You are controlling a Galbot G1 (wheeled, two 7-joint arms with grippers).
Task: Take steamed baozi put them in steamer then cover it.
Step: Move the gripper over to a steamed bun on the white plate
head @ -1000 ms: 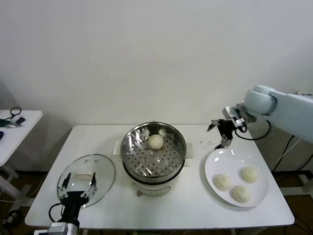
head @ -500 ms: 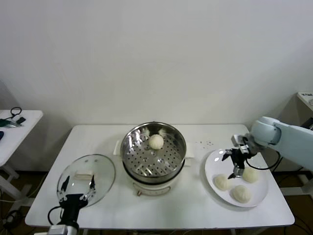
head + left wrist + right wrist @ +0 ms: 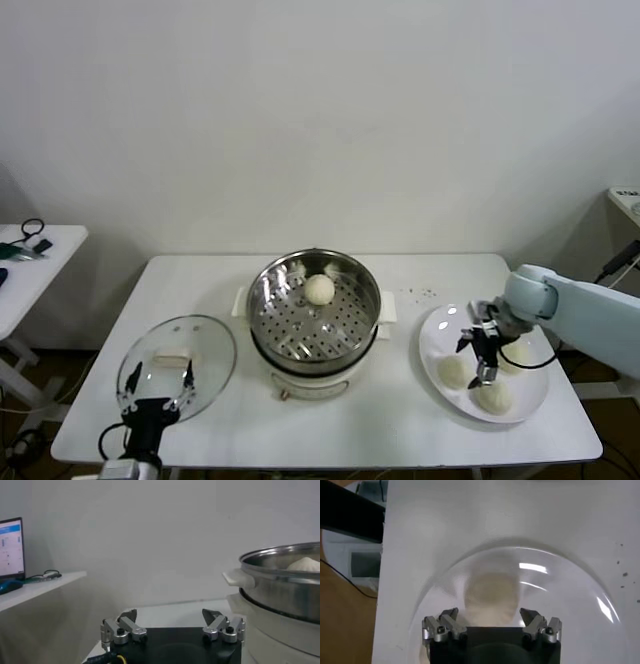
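Note:
The steamer [image 3: 315,312] stands mid-table, lid off, with one baozi [image 3: 319,289] on its perforated tray. Three more baozi [image 3: 453,373] [image 3: 495,397] [image 3: 518,354] lie on the white plate [image 3: 437,335] to the right. My right gripper [image 3: 479,360] hangs low over that plate among the buns, open. In the right wrist view a blurred baozi [image 3: 491,595] lies just ahead of the open right gripper [image 3: 490,618], not gripped. My left gripper [image 3: 160,385] waits open at the front left; in its own view the left gripper [image 3: 170,618] faces the back wall, with the steamer [image 3: 285,587] off at the right edge.
A round glass lid [image 3: 205,350] with a cream handle lies flat on the table at the front left, under the left gripper. A side table [image 3: 30,262] with small items stands off to the left. A few dark specks [image 3: 422,293] mark the tabletop behind the plate.
My right arm has swung from behind the plate forward and down, bringing its open gripper low over the baozi on the plate. The left arm has stayed put.

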